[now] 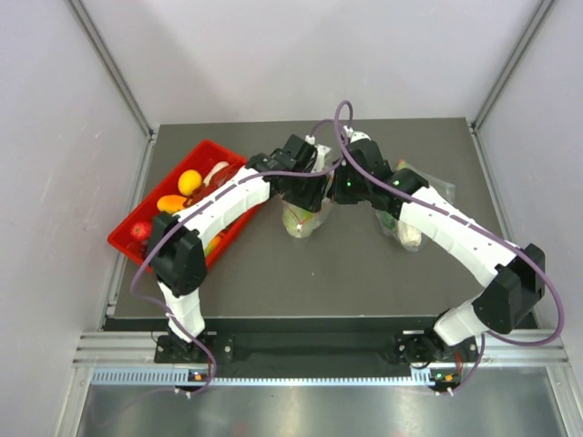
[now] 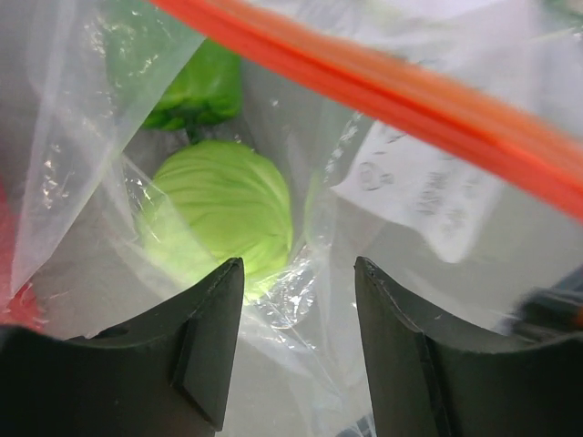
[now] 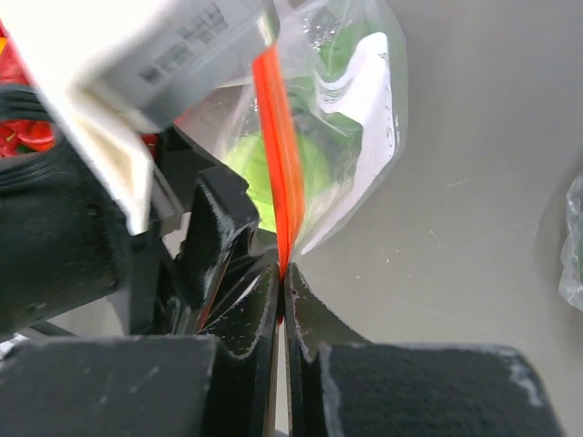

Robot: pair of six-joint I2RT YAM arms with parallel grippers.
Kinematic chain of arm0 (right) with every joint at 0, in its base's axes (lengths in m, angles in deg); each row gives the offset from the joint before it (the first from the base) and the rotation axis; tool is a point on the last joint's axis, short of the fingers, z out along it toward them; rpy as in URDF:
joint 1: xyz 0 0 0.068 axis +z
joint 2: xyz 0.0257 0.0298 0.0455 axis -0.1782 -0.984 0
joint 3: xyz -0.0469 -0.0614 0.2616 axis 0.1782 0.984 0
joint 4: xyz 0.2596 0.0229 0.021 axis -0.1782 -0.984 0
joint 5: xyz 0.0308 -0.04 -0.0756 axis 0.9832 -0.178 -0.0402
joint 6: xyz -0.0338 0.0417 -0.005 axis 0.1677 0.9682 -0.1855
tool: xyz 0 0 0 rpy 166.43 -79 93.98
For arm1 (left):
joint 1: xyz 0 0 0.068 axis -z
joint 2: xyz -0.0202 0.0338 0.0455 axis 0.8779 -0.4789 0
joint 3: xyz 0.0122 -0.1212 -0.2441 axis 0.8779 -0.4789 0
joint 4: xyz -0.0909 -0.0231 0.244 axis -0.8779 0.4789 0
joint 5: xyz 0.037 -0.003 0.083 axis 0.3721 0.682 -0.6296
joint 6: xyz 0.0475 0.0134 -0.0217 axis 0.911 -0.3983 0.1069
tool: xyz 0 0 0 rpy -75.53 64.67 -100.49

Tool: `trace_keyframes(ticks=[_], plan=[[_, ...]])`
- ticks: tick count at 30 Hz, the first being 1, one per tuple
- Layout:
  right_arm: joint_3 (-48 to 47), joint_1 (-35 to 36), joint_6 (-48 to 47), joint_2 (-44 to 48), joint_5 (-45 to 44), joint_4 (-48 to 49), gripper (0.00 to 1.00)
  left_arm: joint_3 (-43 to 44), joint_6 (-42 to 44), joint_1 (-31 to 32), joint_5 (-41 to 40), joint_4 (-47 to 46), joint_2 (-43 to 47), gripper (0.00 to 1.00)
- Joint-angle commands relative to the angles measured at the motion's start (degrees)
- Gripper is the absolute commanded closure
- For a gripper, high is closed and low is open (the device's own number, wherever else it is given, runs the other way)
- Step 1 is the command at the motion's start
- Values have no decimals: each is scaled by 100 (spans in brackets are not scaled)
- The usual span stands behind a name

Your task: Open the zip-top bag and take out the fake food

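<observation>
The zip-top bag (image 1: 305, 220) hangs at the table's middle between both grippers. My right gripper (image 3: 282, 269) is shut on its red-orange zip strip (image 3: 275, 137) and holds that side of the mouth up. My left gripper (image 2: 299, 273) is open, its fingers apart at the bag's mouth with thin clear plastic between them. Beyond it, inside the bag, lie the pale green cabbage (image 2: 223, 214) and a darker green piece (image 2: 196, 86); the zip strip (image 2: 410, 91) crosses above. The cabbage also shows in the right wrist view (image 3: 314, 168). In the top view the left gripper (image 1: 305, 188) and right gripper (image 1: 342, 188) nearly meet.
A red tray (image 1: 137, 238) with yellow and orange toy fruits stands at the left, under the left arm. A second clear bag (image 1: 407, 232) lies under the right arm; its edge shows in the right wrist view (image 3: 574, 246). White walls enclose the table.
</observation>
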Motion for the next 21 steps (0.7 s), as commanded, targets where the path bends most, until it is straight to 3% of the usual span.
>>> trace_keyframes(ticks=[1,14,21], plan=[[-2,90,15,264,-64,286,100,-216,13,-44,-304,-86,-61,43],[227,90,42,185,50,462,100,-524,101,-79,-1033,134,-316,37],[262,90,50,167,77,462,100,-735,5,-88,-1263,213,-246,19]])
